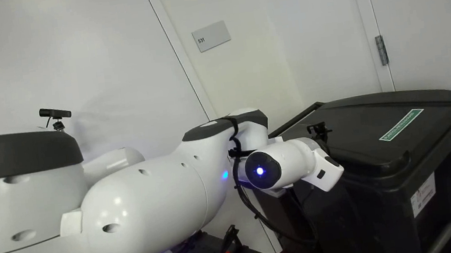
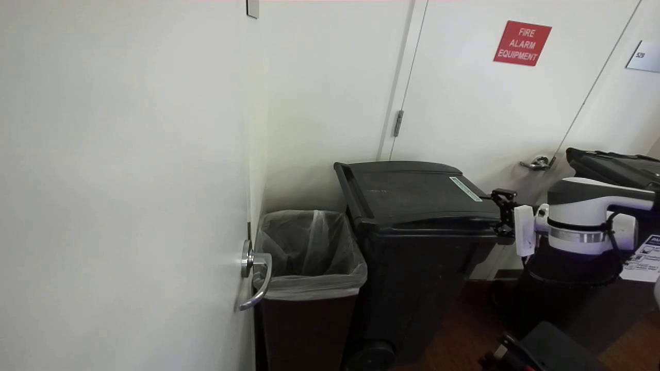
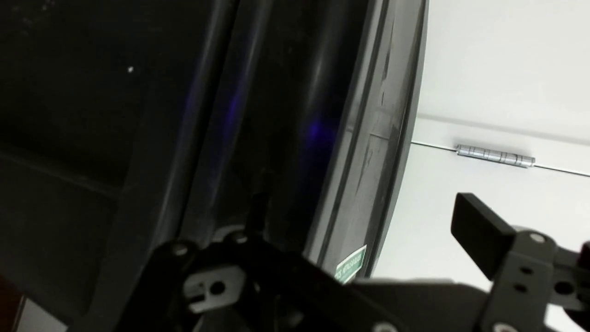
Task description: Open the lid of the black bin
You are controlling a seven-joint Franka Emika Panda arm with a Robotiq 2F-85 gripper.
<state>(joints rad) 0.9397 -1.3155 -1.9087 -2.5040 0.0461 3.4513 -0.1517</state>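
The black bin (image 1: pixel 367 216) stands beside the arm and also shows in an exterior view (image 2: pixel 407 278) and in the wrist view (image 3: pixel 69 106). Its black lid (image 1: pixel 361 128), with a green-white sticker, lies shut on the rim in both exterior views (image 2: pixel 407 193). My gripper (image 2: pixel 492 214) is at the bin's edge on the sticker side, its fingers spread one above the other. In the wrist view the gripper (image 3: pixel 368 219) is open with nothing between the fingers; the lid's edge (image 3: pixel 373 138) runs behind the gap. I cannot tell whether a finger touches the lid or rim.
A brown waste bin with a clear liner (image 2: pixel 309 283) stands against the black bin's far side. A door with a handle (image 2: pixel 260 278) is close to it. Another dark bin (image 2: pixel 613 167) stands behind the arm. A white door and wall (image 1: pixel 326 38) rise behind the lid.
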